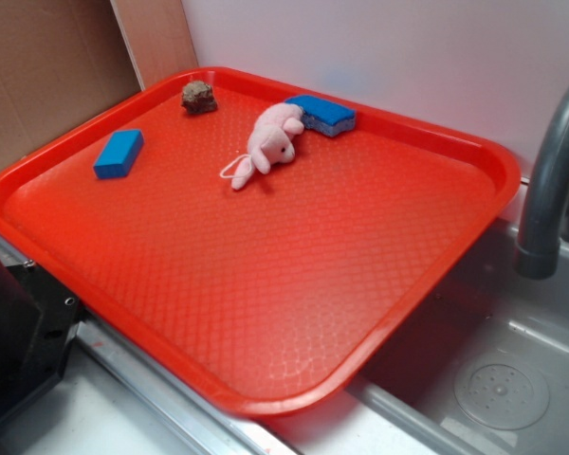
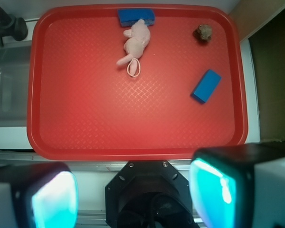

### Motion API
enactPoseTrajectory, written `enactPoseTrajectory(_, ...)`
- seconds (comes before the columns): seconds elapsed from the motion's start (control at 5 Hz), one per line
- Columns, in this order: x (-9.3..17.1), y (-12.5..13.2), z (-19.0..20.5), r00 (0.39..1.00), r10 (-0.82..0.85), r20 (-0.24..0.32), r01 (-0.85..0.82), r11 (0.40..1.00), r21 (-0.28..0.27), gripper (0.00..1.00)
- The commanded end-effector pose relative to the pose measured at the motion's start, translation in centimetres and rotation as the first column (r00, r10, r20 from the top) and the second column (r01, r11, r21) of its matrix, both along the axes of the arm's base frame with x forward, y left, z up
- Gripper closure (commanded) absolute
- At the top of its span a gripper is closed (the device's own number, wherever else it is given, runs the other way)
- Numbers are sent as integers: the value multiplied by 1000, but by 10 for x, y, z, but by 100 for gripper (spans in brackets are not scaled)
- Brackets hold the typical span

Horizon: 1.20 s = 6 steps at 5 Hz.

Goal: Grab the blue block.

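Observation:
The blue block [image 1: 119,154] is a small bright-blue rectangular block lying flat on the red tray [image 1: 294,284] near its far left side. In the wrist view the blue block [image 2: 206,86] lies at the tray's right side. My gripper [image 2: 133,197] is high above and off the tray's near edge, over the robot base. Its two fingers with cyan pads [image 2: 54,199] stand wide apart with nothing between them. The gripper does not show in the exterior view.
A pink plush toy [image 1: 270,140] lies near the tray's back, touching a blue sponge [image 1: 322,114] with wavy edges. A brown lumpy object [image 1: 198,97] sits at the back corner. A sink [image 1: 503,379] with a grey faucet [image 1: 550,180] is at the right. Cardboard [image 1: 47,66] stands at the back left.

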<state>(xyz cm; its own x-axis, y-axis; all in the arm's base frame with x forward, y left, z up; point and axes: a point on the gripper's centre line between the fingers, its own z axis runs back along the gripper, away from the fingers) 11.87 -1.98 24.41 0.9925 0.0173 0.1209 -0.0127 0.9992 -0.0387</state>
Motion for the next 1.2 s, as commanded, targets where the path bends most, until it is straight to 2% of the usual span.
enactPoseTrajectory(0.0, 0, 0, 0, 1000, 0, 0, 0, 1000, 0, 0)
enactPoseTrajectory(0.2, 29, 48, -50, 967, 247, -59, -244, 969, 47, 0)
enactPoseTrajectory(0.4, 61, 76, -75, 877, 481, 4, -480, 874, 79, 0)
enactPoseTrajectory(0.6, 78, 99, -100, 756, 653, 45, -654, 755, 37, 0)
enactPoseTrajectory(0.8, 90, 128, -138, 749, 660, 56, -661, 751, -4, 0)
enactPoseTrajectory(1.0, 92, 139, -172, 761, 646, 58, -648, 759, 65, 0)
